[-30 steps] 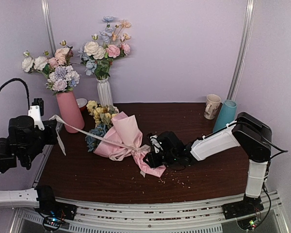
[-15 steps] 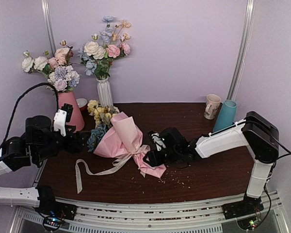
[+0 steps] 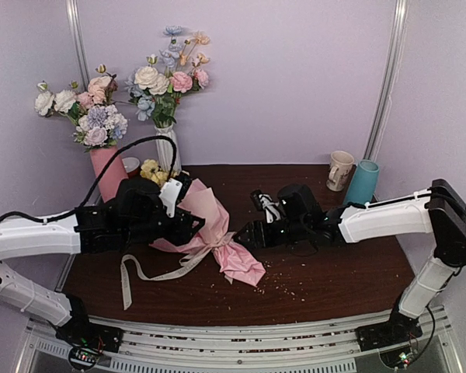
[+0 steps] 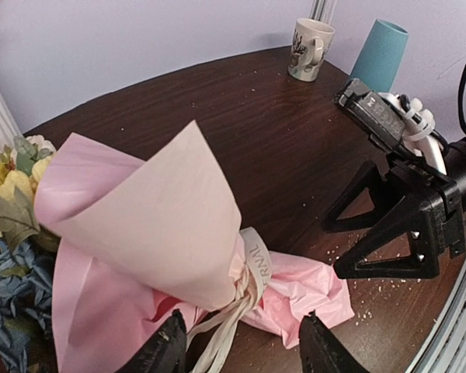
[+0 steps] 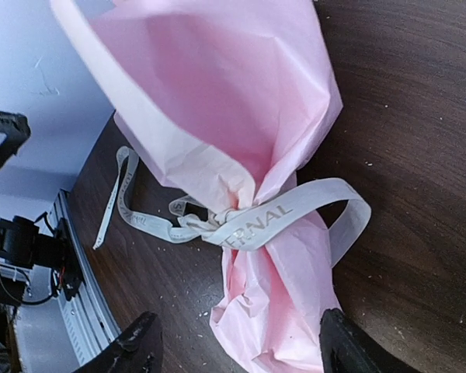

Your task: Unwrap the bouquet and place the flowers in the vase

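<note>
Lying on its side on the brown desk (image 3: 334, 272), the bouquet (image 3: 206, 221) is near the middle, a bit to the left. The pink paper (image 4: 147, 225) is wrapped around it. The cream ribbon (image 5: 256, 221) is tied round the thin part, and one long end trails over the desk toward the front left. The flowers (image 3: 154, 172) poke out of the wide end, which points to the back left. Some are yellow and some are blue.

The left tool (image 4: 241, 350) hangs well above the bouquet. Its two fingers are apart and hold nothing, and the ribbon runs under the gap. The right tool (image 3: 245, 233) is close to the thin end of the bouquet, on the other side. Its fingers are spread wide and it holds nothing too.

The blue vase (image 3: 361, 185) stands up at the back right, well apart from the bouquet and just beside a cream mug (image 3: 340, 169). A pink vase (image 3: 109, 177) and a white vase (image 3: 168, 148) stand at the back left with other flowers in them.
</note>
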Available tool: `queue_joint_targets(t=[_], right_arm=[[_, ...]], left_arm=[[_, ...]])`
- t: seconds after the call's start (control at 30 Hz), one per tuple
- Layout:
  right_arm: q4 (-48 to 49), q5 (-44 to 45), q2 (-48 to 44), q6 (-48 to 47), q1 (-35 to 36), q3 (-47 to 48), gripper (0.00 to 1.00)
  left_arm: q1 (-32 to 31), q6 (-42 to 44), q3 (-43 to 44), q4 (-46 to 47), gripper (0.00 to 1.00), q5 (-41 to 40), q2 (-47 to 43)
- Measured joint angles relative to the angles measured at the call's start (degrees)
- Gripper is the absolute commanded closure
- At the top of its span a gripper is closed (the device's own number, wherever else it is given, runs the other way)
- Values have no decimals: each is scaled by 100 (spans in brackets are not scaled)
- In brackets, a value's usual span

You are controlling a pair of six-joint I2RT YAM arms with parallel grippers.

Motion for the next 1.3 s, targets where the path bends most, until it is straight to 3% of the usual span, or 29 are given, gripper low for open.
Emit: queue_joint_targets(t=[0.27, 0.73, 1.13, 1.23, 1.3], right_arm=[[507, -625, 439, 1008, -518, 81, 37], [1480, -1370, 1665, 2155, -531, 608, 45], [1657, -1491, 2109, 2302, -616, 909, 91], [1703, -1558, 2111, 2302, -625, 914, 99], [1738, -1591, 2111, 2291, -627, 922, 100]], left_arm=[[420, -85, 590, 634, 62, 328, 1185], [966, -219, 402, 1217, 68, 400, 1729], [1117, -221, 4, 1563, 70, 439, 1958], [1117, -223, -26, 1670, 71, 446, 1996], [1117, -225, -46, 1714, 72, 450, 2037]])
